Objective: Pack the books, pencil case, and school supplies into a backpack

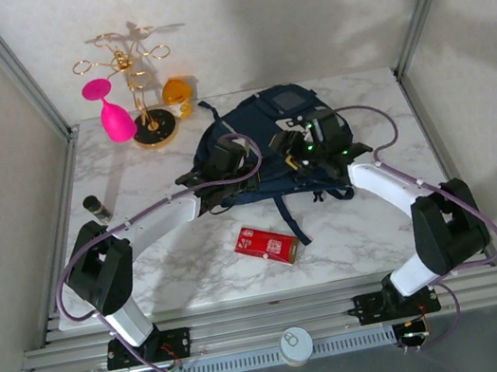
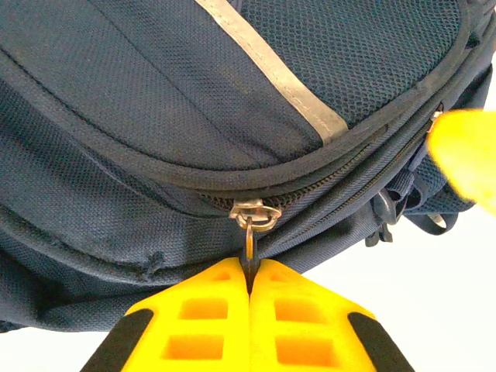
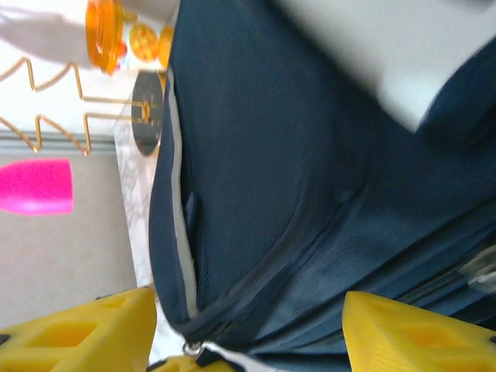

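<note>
Navy backpack (image 1: 261, 121), zip pull (image 2: 249, 232) pinched between left jaws, right jaws apart, red box (image 1: 266, 245) nearby.

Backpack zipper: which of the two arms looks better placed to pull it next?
Probably the left. The left gripper is shut on the zipper pull of the backpack, ready to drag. The right gripper is open over the fabric, holding nothing.

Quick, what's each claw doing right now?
Left claw: closed on the zipper pull of the backpack.
Right claw: open, holding nothing, over the backpack.
</note>
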Robot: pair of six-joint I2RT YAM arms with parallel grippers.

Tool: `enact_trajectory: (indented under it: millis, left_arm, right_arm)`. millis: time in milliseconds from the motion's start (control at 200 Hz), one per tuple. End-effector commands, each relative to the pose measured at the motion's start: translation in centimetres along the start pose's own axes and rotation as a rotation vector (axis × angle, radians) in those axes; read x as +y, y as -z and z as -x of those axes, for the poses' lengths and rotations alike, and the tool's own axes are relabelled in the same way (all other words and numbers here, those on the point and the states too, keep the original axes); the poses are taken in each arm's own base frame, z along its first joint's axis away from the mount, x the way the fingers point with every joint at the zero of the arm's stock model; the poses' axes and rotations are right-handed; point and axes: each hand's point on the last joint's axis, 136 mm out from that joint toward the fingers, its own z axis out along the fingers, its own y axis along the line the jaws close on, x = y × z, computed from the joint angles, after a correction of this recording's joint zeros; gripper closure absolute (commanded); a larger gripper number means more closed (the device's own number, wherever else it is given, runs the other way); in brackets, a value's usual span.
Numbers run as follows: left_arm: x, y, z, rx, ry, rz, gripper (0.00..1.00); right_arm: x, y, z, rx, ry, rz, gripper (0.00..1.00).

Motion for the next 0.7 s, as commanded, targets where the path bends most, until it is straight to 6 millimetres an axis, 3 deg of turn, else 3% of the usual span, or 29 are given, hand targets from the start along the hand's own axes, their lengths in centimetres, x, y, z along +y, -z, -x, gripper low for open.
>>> enact_trajectory:
  millis: [0, 125, 270, 491, 621, 696]
  left_arm:
    - [-0.7, 0.4, 0.5, -0.008, -0.015, -0.040, 1.00]
    - [-0.7, 0.3, 0.4, -0.003, -0.022, -0.040, 1.00]
    - [-0.9, 0.1, 0.3, 0.007, -0.038, -0.044, 1.00]
    - [0.0, 0.0, -1.0, 0.053, -0.052, -0.006, 1.00]
    - [1.3, 0.9, -2.1, 0.071, -0.037, 0.041, 1.00]
    - [2.9, 1.7, -2.9, 0.088, -0.010, 0.092, 1.00]
  right_arm:
    - [0.8, -1.2, 0.1, -0.051, -0.092, -0.007, 0.37]
    - [0.1, -2.6, 1.1, -0.104, -0.164, -0.042, 0.43]
    - [1.7, -4.1, 2.5, -0.145, -0.109, -0.057, 0.54]
    - [5.0, -5.2, 2.1, -0.148, 0.182, -0.013, 0.97]
    - [6.6, -4.4, 1.1, -0.067, 0.398, 0.023, 1.00]
    - [5.9, -3.1, 1.5, -0.030, 0.493, 0.007, 1.00]
